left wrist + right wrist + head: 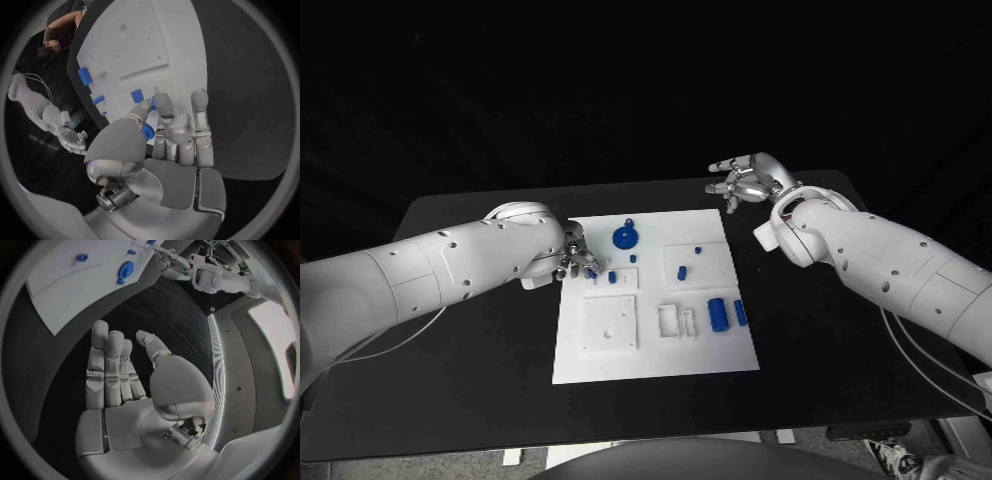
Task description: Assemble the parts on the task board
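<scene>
No writing or label can be read on anything here. The task board (653, 345), a flat white plate with shallow square recesses, lies in the middle of the matte black table (473, 400). The left hand (574, 258) rests at the board's left edge, its silver fingers curled round a small blue part (147, 132); the fingers hide most of it, so its shape is hard to make out. A round blue disc with a small loop (626, 237) sits near the board's far edge, a short blue peg (682, 272) stands in a square recess, and two blue cylinders (718, 314) lie side by side by the right edge. The right hand (743, 180) hovers off the board over the table's far right, fingers loosely bent and close together, holding nothing.
</scene>
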`<state>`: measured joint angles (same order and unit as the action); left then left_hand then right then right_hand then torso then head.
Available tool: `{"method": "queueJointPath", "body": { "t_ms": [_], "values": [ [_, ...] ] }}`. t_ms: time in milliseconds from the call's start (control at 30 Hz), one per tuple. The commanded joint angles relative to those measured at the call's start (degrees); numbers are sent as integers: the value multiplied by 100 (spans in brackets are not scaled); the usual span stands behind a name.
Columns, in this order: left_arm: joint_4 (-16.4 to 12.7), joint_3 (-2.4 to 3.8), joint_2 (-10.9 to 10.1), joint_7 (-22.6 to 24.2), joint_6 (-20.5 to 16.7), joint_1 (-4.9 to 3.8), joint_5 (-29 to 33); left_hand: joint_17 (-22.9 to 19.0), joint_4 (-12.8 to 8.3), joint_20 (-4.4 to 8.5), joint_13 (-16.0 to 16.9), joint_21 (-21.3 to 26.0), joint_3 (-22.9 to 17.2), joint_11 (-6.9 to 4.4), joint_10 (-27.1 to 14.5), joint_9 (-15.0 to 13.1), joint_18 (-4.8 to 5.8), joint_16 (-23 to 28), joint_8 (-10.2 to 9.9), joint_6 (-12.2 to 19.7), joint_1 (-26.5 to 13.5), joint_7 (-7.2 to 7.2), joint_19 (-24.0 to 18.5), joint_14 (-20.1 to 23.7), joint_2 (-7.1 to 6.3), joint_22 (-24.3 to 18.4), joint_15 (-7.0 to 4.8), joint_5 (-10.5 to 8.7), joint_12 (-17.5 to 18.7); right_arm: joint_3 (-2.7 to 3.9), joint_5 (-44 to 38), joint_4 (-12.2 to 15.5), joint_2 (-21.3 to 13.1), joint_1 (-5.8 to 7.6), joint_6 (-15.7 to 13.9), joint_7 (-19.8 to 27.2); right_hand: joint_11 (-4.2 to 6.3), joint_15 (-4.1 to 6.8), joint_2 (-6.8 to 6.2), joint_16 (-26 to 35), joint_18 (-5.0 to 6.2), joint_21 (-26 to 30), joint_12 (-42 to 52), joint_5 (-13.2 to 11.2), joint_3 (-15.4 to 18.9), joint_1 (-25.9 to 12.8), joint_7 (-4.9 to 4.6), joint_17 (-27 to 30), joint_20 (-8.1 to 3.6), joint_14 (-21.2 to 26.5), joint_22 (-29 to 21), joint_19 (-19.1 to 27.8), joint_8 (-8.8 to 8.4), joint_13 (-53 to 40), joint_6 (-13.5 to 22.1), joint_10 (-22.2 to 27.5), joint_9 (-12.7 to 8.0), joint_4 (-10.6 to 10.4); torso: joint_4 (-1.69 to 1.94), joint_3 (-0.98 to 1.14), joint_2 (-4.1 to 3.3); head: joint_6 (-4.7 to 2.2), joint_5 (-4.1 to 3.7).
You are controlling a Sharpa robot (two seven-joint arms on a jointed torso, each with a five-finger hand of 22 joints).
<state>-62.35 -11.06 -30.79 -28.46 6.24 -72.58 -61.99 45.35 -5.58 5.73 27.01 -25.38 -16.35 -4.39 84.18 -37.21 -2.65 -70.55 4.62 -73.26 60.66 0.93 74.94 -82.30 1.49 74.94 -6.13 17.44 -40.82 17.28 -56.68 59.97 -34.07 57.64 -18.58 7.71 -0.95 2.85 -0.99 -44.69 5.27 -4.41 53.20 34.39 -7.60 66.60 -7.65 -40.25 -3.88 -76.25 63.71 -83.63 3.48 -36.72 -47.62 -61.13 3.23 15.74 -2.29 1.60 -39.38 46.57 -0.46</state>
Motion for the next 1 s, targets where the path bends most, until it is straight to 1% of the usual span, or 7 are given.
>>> {"method": "queueJointPath", "body": {
  "t_ms": [33,300,333,367,467,767,1000],
  "values": [
    [-48,0,-12,102,-208,6,-106,9,-127,-3,6,11,-122,-38,246,6,-74,-1,30,-3,97,26,31,-13,76,102,-34,5,20,3,-8,9,-3,-1,13,56,2,6,36,30,21,-11,-31,35,-4,-43,-8,7,-6,-2,-5,36,-35,6,38,-6,-9,2,1,-2,-3,8,-8],
    [-123,-1,-46,94,-306,16,-98,15,-112,-4,7,10,-110,-38,247,12,-75,-4,28,-4,90,28,33,-14,64,102,-34,-1,18,3,-7,17,-8,-1,14,55,2,6,36,30,21,-11,-31,35,-4,-43,-8,7,-6,-2,-5,36,-35,6,38,-6,-9,2,13,-5,-2,15,11],
    [-130,-1,-50,92,-324,17,-98,9,-102,-6,6,9,-106,-39,247,17,-78,-1,27,-5,95,29,34,-12,58,102,-35,-4,18,3,-7,17,-8,-1,13,55,2,6,36,30,21,-11,-31,35,-4,-43,-8,7,-6,-2,-5,36,-35,6,38,-6,-9,2,6,-1,-2,9,18],
    [-139,-1,-53,90,-357,22,-97,5,-96,-6,6,9,-104,-39,247,20,-79,0,26,-6,98,30,34,-11,55,102,-36,-5,19,3,-7,17,-8,-1,13,55,2,6,36,30,21,-11,-31,35,-4,-43,-8,7,-6,-2,-5,36,-35,6,38,-6,-9,2,0,-5,0,25,28],
    [-151,-2,-59,83,-390,37,-100,5,-96,-6,6,9,-104,-39,247,20,-79,0,26,-6,98,30,34,-11,55,102,-36,-5,19,3,-6,15,-8,-1,14,55,2,6,36,30,21,-11,-31,35,-4,-43,-8,7,-6,-2,-5,36,-35,6,38,-6,-9,2,-4,-5,-2,23,34],
    [-206,-6,-92,56,-427,75,-153,5,-96,-6,6,9,-104,-39,247,20,-79,0,26,-6,98,30,34,-11,55,102,-36,-5,19,3,-6,16,-15,-1,16,55,2,6,36,30,21,-11,-31,35,-4,-43,-8,7,-6,-2,-5,36,-35,6,38,-6,-9,2,-2,4,-3,34,35],
    [-257,-14,-124,22,-426,83,-174,15,-82,-11,7,3,-102,-41,247,27,-86,-9,26,-8,108,29,37,-15,51,104,-36,-2,16,3,-6,19,-24,-1,15,54,2,6,36,30,21,-11,-31,35,-4,-43,-8,7,-6,-2,-5,36,-35,6,38,-6,-9,2,-4,3,-2,25,41]
  ]
}}
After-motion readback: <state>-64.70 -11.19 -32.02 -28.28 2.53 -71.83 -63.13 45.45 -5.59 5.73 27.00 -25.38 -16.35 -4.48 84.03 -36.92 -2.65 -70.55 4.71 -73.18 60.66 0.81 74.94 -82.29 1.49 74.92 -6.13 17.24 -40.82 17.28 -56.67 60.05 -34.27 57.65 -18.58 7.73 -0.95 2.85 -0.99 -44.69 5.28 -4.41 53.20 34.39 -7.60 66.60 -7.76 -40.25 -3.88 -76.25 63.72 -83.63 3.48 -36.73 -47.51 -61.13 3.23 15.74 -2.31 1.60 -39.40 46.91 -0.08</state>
